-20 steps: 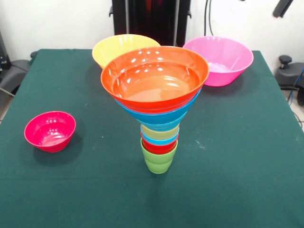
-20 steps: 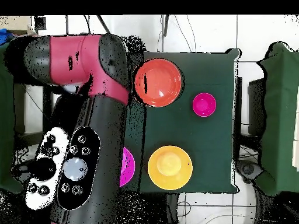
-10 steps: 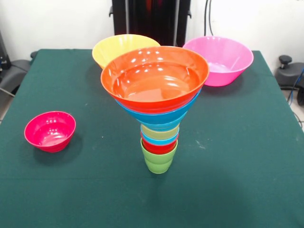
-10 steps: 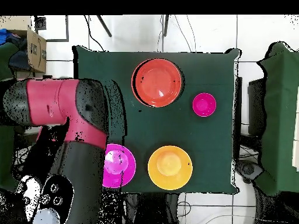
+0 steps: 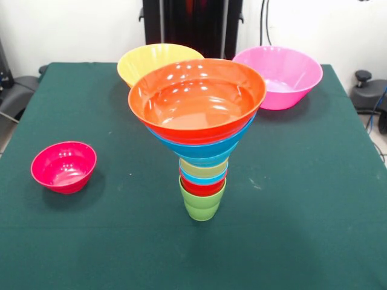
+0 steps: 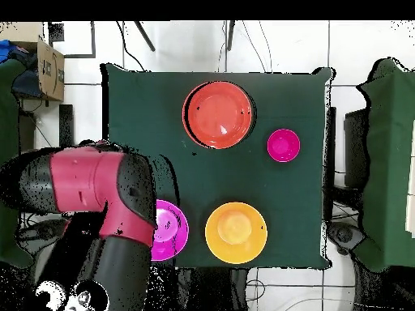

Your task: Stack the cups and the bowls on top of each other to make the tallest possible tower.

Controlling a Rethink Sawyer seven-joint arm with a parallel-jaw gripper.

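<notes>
Glossy funnel-shaped tower [image 5: 202, 136] flares from a tapered lime green cup [image 5: 202, 202].

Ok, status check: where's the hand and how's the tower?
Hand not in view; arm over the table's corner. Tower upright, red-orange bowl on top. Yellow bowl, pink bowl, magenta bowl unstacked. Nothing blocking.

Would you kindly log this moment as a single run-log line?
tower: standing, red-orange bowl on top | loose: magenta bowl, yellow-orange bowl, pink bowl | gripper: not in view
</notes>
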